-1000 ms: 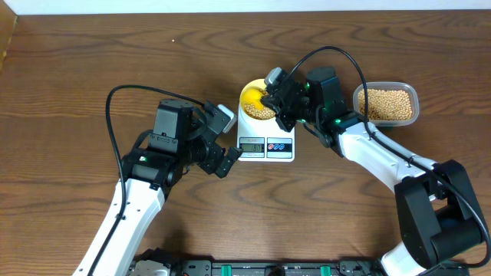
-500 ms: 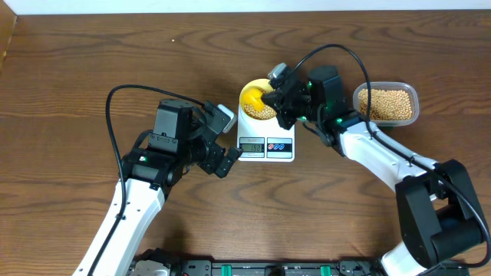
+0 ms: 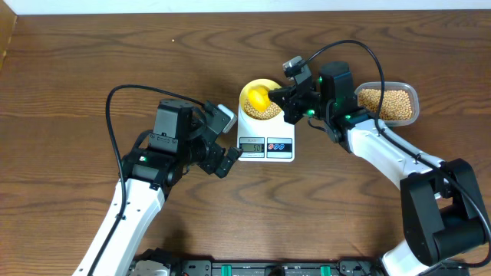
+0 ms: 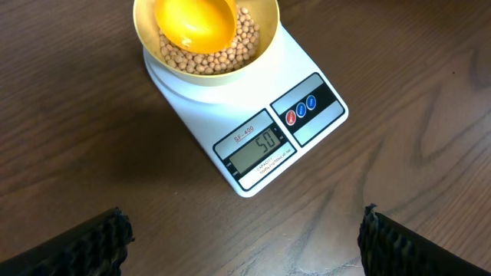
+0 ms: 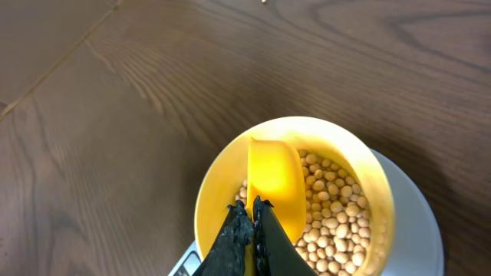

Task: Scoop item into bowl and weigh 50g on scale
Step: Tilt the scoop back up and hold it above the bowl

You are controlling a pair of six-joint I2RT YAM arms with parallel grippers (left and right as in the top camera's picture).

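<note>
Scoop (image 3: 257,98) position noted: its head lay inside the bowl (image 3: 247,90), over the beans (image 3: 265,113), left of the right gripper (image 3: 294,104), whose fingers were clenched on its handle. Its long axis ran left to right, pointing toward the tub (image 3: 387,104). The bowl sat on the scale (image 3: 266,147); the display (image 4: 258,146) read 50. The left gripper (image 3: 228,139), spread wide and empty, stood just left of the scale. Judgement: the right arm should lift the scoop clear rightward, off the rim.
</note>
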